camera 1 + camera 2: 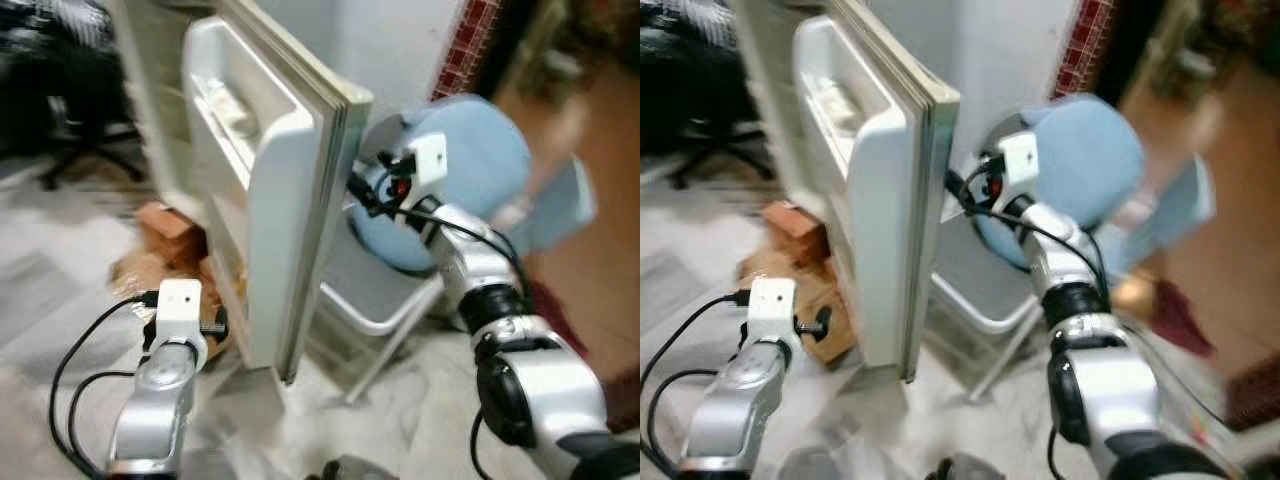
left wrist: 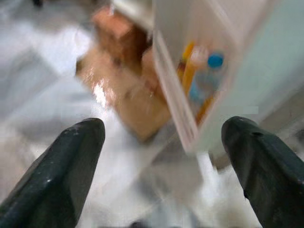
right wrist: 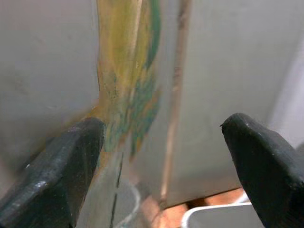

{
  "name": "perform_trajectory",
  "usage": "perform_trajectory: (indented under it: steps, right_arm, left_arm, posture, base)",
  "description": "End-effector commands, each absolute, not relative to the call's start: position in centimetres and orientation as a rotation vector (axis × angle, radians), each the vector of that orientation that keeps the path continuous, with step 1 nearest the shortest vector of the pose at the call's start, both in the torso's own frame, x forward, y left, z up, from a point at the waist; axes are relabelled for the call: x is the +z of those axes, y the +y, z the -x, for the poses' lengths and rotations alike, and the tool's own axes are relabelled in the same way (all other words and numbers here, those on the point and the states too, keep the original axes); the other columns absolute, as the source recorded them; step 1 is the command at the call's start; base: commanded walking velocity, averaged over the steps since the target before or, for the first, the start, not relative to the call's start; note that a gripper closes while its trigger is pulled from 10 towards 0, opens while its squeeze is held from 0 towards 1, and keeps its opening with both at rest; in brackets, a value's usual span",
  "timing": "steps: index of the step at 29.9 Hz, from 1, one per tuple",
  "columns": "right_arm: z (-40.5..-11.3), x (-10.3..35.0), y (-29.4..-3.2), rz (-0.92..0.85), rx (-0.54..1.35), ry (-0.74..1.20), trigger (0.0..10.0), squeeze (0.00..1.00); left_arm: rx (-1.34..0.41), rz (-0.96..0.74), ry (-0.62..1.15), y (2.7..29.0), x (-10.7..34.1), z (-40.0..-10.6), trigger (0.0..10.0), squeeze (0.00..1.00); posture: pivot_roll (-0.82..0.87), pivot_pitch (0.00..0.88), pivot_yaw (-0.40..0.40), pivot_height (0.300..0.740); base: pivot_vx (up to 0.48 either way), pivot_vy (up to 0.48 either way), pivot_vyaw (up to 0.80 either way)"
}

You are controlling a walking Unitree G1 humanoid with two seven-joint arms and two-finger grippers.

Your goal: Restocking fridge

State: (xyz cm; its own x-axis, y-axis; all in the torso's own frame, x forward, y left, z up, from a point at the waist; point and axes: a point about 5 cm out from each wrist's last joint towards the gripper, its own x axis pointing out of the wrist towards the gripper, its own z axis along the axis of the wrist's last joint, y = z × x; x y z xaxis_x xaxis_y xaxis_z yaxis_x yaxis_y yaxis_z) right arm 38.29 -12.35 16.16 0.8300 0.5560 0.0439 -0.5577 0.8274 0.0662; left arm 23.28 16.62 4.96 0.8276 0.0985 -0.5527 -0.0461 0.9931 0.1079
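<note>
The white fridge door [image 1: 280, 200] stands open, edge toward me, its inner shelves facing left. My right gripper [image 3: 161, 126] is open and raised at the door's outer face near the edge, where a yellow-green sticker [image 3: 128, 85] shows close up. My left gripper [image 2: 164, 128] is open and low by the door's bottom corner, holding nothing. In the left wrist view the lowest door shelf [image 2: 175, 109] holds an orange bottle [image 2: 187, 71] and a blue-capped bottle [image 2: 209, 78]. All views are blurred.
Red-brown bricks and a flat piece of cardboard lie on the floor beside the fridge, behind the door. A folding chair [image 1: 370, 290] with a blue cushion [image 1: 470, 170] stands right of the door, close to my right arm. A black office chair [image 1: 80, 130] is at far left.
</note>
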Motion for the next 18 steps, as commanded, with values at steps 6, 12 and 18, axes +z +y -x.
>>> perform_trajectory:
  steps: [6, 12, 18]
  right_arm:
    - [-38.48, 17.02, -12.1, -0.074, 0.603, -0.052, 10.0, 0.0]
    - [-38.48, 17.02, -12.1, -0.074, 0.603, -0.052, 10.0, 0.0]
    - [-38.42, 17.13, -12.33, -0.087, 0.591, -0.062, 10.0, 0.0]
  left_arm:
    - [0.064, -0.102, 0.566, 16.38, 5.58, -23.74, 10.0, 0.0]
    - [0.064, -0.102, 0.566, 16.38, 5.58, -23.74, 10.0, 0.0]
    - [0.063, -0.1, 0.57, 16.42, 5.71, -23.79, 10.0, 0.0]
  posture:
    - [0.18, 0.0, -0.121, 0.74]
    - [0.18, 0.0, -0.121, 0.74]
    - [0.18, 0.0, -0.12, 0.74]
  base:
    - [0.0, 0.0, 0.0]
    - [0.0, 0.0, 0.0]
    - [0.0, 0.0, 0.0]
